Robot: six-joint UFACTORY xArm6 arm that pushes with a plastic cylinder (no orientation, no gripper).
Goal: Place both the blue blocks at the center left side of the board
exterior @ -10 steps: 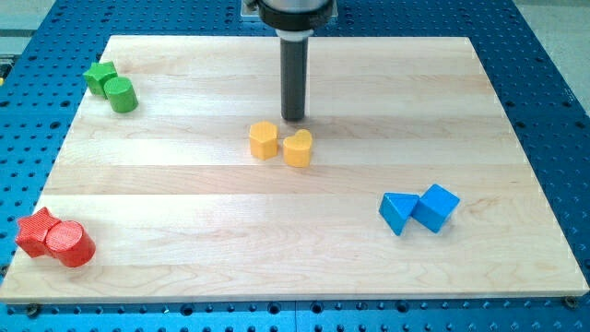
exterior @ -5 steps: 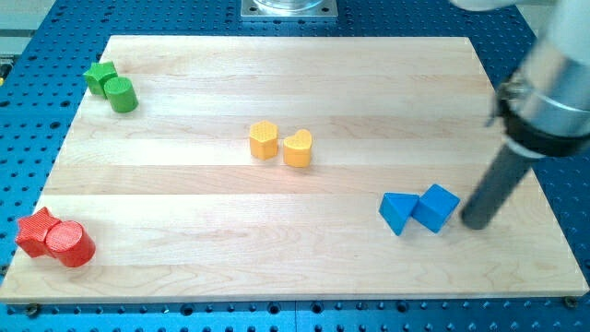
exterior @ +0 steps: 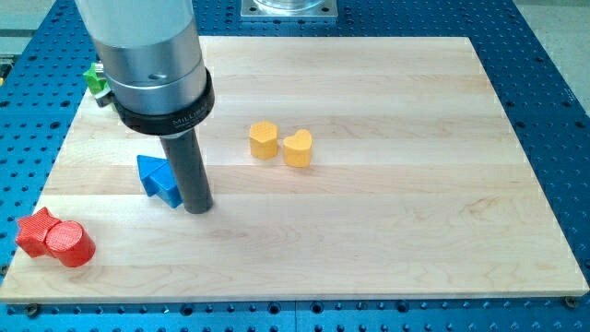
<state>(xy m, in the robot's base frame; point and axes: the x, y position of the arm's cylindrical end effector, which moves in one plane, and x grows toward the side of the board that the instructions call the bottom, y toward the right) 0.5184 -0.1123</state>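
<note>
A blue block [exterior: 158,179] lies at the board's centre left, partly hidden behind the rod; I cannot tell whether it is one block or two pressed together. My tip [exterior: 197,208] rests on the board right against its right side. The rod and its wide grey collar [exterior: 155,65] cover the board above the blue.
A yellow hexagonal block [exterior: 264,140] and a yellow heart [exterior: 298,148] sit side by side near the board's middle. A red star [exterior: 35,231] and a red cylinder [exterior: 71,244] lie at the bottom left. A green block [exterior: 92,77] peeks out at the top left, mostly hidden by the collar.
The blue blocks went from the lower right of the board to the centre left. My tip went from right of them, at the lower right, to the centre left beside them.
</note>
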